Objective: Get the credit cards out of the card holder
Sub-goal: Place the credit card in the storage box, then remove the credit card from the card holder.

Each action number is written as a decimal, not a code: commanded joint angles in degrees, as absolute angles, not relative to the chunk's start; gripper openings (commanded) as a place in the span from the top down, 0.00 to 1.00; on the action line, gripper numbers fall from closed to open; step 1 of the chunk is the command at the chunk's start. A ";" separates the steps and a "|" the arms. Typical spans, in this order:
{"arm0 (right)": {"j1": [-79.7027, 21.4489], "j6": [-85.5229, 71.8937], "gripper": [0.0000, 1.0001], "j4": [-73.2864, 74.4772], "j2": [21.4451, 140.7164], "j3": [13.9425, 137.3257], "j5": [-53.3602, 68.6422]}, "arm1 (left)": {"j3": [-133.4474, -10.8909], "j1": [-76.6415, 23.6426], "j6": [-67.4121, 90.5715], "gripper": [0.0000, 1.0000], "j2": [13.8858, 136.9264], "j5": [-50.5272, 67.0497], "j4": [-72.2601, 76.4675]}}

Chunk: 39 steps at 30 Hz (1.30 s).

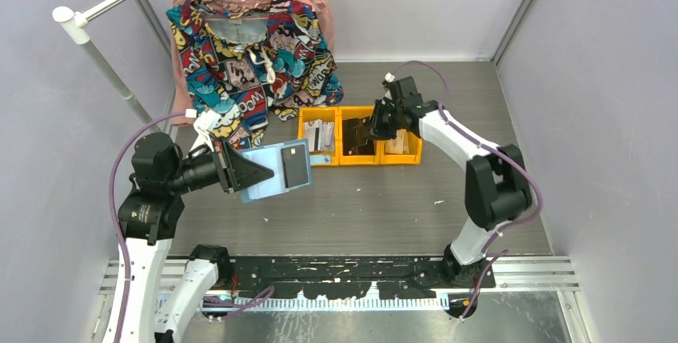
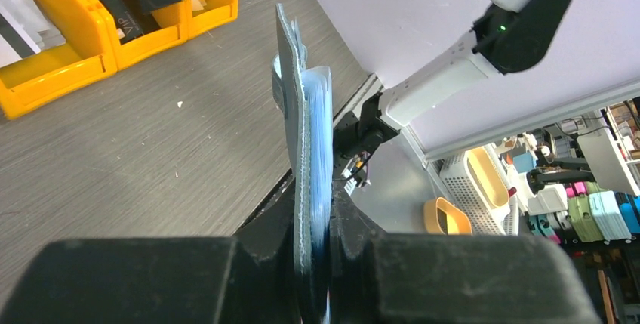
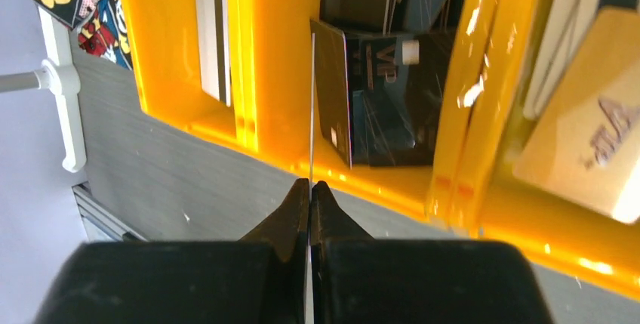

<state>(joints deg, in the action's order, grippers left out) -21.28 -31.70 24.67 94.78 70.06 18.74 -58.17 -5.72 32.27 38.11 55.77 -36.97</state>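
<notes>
Card holder clamped in left gripper, dark card apparently still sleeved; right gripper pinching thin card over middle orange bin, 2 o'clock of holder; partway done.

Holding card holder aloft with left gripper, dangling dark card over middle orange bin with right gripper.
</notes>
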 commanded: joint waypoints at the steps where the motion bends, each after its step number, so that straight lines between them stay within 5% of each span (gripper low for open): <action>1: -21.57 -30.59 0.99 19.73 99.84 76.84 22.20 | -61.16 -5.45 31.66 1.00 37.13 58.26 -35.10; 4: -21.60 -31.09 0.90 18.55 103.33 79.17 23.53 | -60.84 -5.45 31.93 1.00 36.63 58.74 -34.97; 9: -21.82 -30.07 0.47 21.05 102.72 80.85 21.10 | -60.32 -5.52 33.90 1.00 36.15 59.14 -33.16; 16: -23.90 -34.06 0.18 15.58 82.52 73.70 18.94 | -59.08 -5.45 40.62 1.00 35.72 55.54 -24.33; 21: -31.74 -44.90 0.01 -2.06 66.41 62.86 25.95 | -58.54 -5.49 45.16 1.00 35.53 49.82 -17.84; 31: -56.76 -54.99 0.00 -25.35 62.53 52.32 11.65 | -56.86 -5.45 53.96 1.00 35.04 44.65 -9.29; 39: -60.66 -60.48 0.14 -36.64 68.67 51.45 3.34 | -57.50 -5.45 55.33 1.00 33.76 45.96 -9.37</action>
<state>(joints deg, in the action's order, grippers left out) -60.60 -55.86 -23.14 69.06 51.81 9.45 -56.53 -5.72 53.67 34.85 45.56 -14.61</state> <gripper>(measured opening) 0.890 0.132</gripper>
